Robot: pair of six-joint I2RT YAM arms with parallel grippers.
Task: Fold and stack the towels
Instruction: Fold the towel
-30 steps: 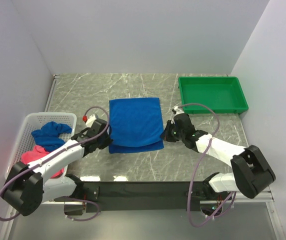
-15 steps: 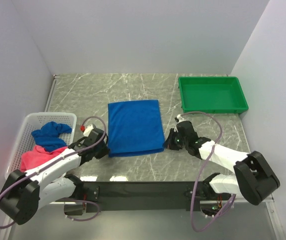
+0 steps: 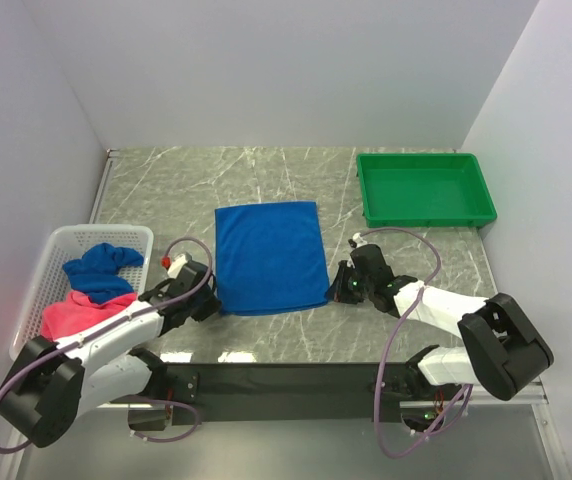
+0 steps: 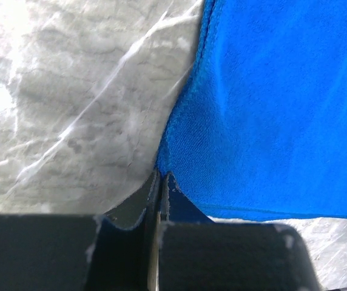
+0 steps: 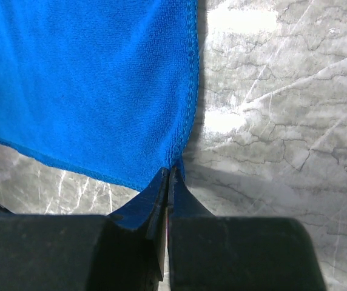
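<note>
- Top external view, far left: you have a white slatted plastic basket (image 3: 101, 229) holding a crumpled dark-blue towel (image 3: 99, 268) and a bunched pink towel (image 3: 66, 315), neither folded yet.
- Your left gripper (image 3: 209, 300) sits low at the near-left corner of the flat blue rectangular terry towel (image 3: 270, 255). In the left wrist view its jaws are clenched, with that corner nipped at the very tips.
- That towel lies spread on the grey marble table (image 3: 166, 185), between the two arms and well apart from basket and tray.
- Your right gripper (image 3: 338, 285) mirrors this at the near-right corner, jaws likewise closed on a sliver of cloth.
- Far right, the green rectangular plastic tray (image 3: 421, 190) holds nothing.
- Risk: both holds look shallow, so a quick lift could pull a corner free.
- Risk: if one arm leads the other, the fold will probably land skewed.
- Risk: the towel's left edge looks doubled, so you may be gripping one layer only.
- Count: three towels, one basket, one tray, two grippers.
</note>
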